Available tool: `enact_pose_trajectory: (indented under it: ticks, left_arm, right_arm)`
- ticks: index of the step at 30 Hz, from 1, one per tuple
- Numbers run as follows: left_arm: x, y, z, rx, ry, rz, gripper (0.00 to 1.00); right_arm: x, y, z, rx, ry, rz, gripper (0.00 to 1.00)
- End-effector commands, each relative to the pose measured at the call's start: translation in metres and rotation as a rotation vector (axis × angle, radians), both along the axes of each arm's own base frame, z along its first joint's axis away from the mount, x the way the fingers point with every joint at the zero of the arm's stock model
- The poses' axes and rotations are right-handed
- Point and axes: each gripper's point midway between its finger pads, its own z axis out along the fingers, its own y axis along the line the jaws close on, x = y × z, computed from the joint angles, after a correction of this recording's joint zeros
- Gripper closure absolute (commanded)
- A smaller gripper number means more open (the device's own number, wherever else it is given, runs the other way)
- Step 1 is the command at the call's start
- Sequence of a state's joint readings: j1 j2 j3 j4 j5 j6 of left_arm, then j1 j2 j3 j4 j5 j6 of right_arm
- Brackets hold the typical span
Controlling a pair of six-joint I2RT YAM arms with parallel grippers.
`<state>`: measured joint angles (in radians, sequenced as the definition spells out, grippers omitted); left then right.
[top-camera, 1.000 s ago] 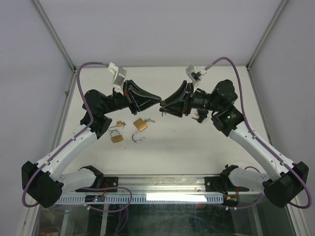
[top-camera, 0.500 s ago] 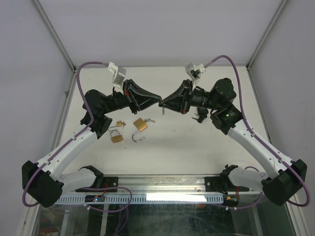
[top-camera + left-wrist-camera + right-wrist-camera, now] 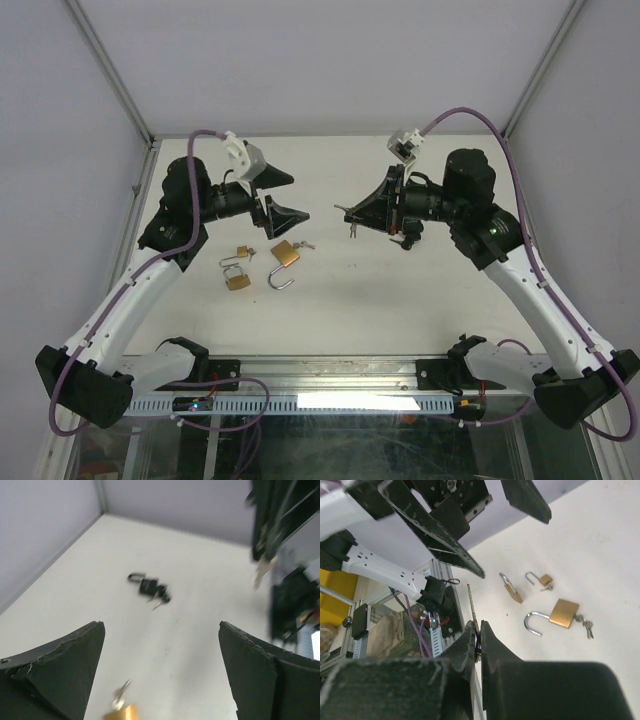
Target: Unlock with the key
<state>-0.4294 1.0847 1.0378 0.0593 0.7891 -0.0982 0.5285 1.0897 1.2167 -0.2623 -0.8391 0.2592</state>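
Pinching a thin silver metal key (image 3: pixel 471 604) between jaws that are pressed together, the right gripper (image 3: pixel 344 209) is hovering above the white tabletop (image 3: pixel 400 300), well clear of every lock. The left gripper (image 3: pixel 298 197) is facing it across a gap, its jaws standing spread wide with nothing between them.

A large square brass padlock (image 3: pixel 285 254) is lying on the table below and between the two grippers, its steel shackle swung open. Two small brass padlocks (image 3: pixel 241 253) are lying just beside it, toward the left arm; whether their shackles are latched cannot be told. A black padlock (image 3: pixel 148 586) with keys at its body is lying further back, near the right arm.

Assessment: the step in hand appears to be readying the key for insertion. The key is being gripped securely, but no lock is being held or steadied, and which lock it fits cannot be told.

The next move is calling for the open left gripper to come down on a latched padlock, close on its body and turn the keyway toward the right gripper. The right gripper is then needing to line the blade up with the slot before pushing in and turning.
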Motion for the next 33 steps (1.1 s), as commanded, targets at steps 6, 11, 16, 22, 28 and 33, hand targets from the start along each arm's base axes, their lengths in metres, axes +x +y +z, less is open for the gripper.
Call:
enact_pose_trajectory:
  ticks: [6, 11, 16, 22, 28, 33]
  left_arm:
    - [-0.014, 0.134, -0.219, 1.177, 0.081, -0.052, 0.01]
    - [-0.025, 0.154, -0.259, 1.271, 0.166, -0.04, 0.01]
    - [-0.023, 0.156, -0.28, 1.285, 0.22, -0.022, 0.01]
    - [-0.009, 0.172, -0.312, 1.388, 0.18, 0.027, 0.01]
    - [-0.003, 0.172, -0.322, 1.404, 0.192, 0.027, 0.08]
    - [-0.013, 0.173, -0.332, 1.414, 0.207, -0.03, 0.41]
  right_arm:
    - [-0.006, -0.021, -0.024, -0.149, 0.012, -0.058, 1.0]
    - [-0.002, -0.016, -0.033, -0.15, 0.039, -0.047, 1.0]
    - [-0.002, -0.016, -0.033, -0.149, 0.031, -0.045, 1.0]
    - [-0.002, -0.015, -0.034, -0.139, 0.03, -0.043, 1.0]
    - [-0.004, -0.016, -0.032, -0.136, 0.029, -0.046, 1.0]
    - [-0.003, -0.018, -0.032, -0.134, 0.016, -0.059, 1.0]
